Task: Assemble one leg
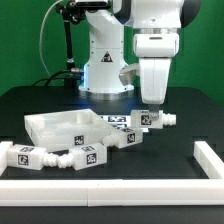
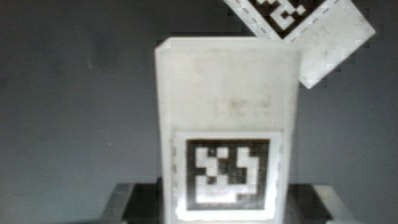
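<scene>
Slippage is the chief worry. The gripper (image 1: 150, 110) stands over the leg (image 1: 152, 120), which sits just off the white panel (image 1: 60, 128), close to that panel's corner on the exterior view's right. In the wrist view the leg (image 2: 224, 120) fills the middle and the dark fingers (image 2: 135, 200) lie against its two flat sides. The jaws look to be pinching it, though how firmly cannot be told, and how much of the body the pads cover is out of sight. On smooth plastic a shallow hold could let the leg pivot or slide if it is swung quickly.

A second leg (image 1: 126, 140) lies nearer the panel, very close to the held one; its tagged end (image 2: 294, 25) shows just past the held leg's tip in the wrist view. A low or sideways move could knock it and send it rolling away from the panel.

For assembly the leg must meet the panel squarely — any tilt picked up in the grip would likely make it miss or jam, and pressing on could shove the panel out of place.
</scene>
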You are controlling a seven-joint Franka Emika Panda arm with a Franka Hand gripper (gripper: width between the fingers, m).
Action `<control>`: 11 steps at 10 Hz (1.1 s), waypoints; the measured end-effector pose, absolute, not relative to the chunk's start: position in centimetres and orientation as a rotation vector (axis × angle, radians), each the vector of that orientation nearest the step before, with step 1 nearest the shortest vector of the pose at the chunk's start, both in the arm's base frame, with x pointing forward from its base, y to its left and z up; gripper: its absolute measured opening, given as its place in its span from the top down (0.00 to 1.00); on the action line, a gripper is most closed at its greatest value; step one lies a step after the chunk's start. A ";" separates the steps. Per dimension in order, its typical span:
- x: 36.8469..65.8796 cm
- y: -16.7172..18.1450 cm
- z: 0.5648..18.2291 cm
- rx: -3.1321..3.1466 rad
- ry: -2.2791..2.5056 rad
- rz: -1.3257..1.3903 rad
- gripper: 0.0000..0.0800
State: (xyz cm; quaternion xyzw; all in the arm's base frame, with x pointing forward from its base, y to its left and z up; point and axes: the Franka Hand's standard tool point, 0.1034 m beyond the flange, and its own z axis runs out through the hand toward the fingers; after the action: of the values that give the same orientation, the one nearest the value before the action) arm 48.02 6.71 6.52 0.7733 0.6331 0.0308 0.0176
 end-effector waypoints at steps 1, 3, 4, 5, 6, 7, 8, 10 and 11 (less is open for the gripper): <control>48.0 7.3 6.5 2.313 2.052 0.117 0.65; 47.1 9.3 6.2 2.053 2.302 0.124 0.65; 46.6 9.7 6.0 1.962 2.394 0.093 0.65; 46.5 10.1 6.1 1.947 2.412 0.083 0.65; 46.5 9.9 6.0 1.960 2.402 0.082 0.65; 46.5 9.8 6.0 1.962 2.401 0.080 0.65; 46.5 9.8 6.0 1.962 2.401 0.080 0.65; 46.3 10.2 5.8 1.796 2.502 0.122 0.65; 46.0 10.3 5.7 1.663 2.591 0.104 0.64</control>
State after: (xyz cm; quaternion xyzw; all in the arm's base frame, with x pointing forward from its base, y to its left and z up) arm 46.00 10.31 5.72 0.5395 0.8407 0.0337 0.0307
